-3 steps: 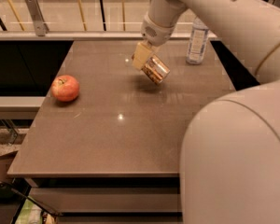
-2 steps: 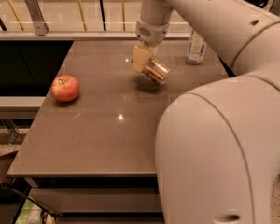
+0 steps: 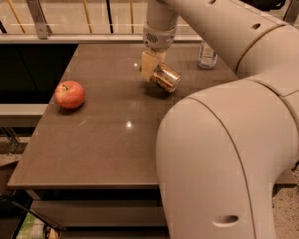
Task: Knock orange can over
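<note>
The orange can (image 3: pixel 166 77) is held tilted just above the brown table (image 3: pixel 109 133), toward the back middle, with its silver end facing the lower right. My gripper (image 3: pixel 150 66) comes down from above and sits against the can's upper left side. Part of the can is hidden behind the gripper.
A red-orange apple (image 3: pixel 69 94) sits near the table's left edge. A clear water bottle (image 3: pixel 208 55) stands at the back right, partly hidden by my arm. My large pale arm (image 3: pixel 224 148) covers the right front of the view. A railing runs behind the table.
My arm's elbow has swung left and now fills more of the right front. The gripper and the tilted can have stayed almost in place.
</note>
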`<state>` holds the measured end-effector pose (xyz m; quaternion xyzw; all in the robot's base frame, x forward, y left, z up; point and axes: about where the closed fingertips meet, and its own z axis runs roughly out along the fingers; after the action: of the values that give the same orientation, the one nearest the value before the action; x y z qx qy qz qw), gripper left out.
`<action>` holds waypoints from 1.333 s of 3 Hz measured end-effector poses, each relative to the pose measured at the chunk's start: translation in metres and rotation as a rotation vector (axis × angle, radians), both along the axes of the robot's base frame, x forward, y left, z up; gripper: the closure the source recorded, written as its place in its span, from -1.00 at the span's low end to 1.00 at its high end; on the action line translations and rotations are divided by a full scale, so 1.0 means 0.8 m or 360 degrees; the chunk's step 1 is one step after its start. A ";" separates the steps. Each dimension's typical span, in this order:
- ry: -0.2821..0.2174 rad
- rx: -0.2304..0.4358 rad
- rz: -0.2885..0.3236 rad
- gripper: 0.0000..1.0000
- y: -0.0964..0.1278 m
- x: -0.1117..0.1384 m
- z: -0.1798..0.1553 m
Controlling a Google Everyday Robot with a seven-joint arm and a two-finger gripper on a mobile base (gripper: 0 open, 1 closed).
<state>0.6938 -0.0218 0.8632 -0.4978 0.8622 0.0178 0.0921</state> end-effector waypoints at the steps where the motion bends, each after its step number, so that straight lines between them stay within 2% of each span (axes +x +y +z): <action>1: -0.0063 0.0188 0.0002 1.00 0.012 0.004 -0.013; 2: -0.0154 0.0420 0.0017 1.00 0.032 0.015 -0.036; 3: -0.0180 0.0518 0.0029 1.00 0.040 0.017 -0.043; 4: -0.0180 0.0518 0.0029 0.61 0.040 0.017 -0.039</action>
<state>0.7071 0.0103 0.8321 -0.4842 0.8369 0.1301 0.2196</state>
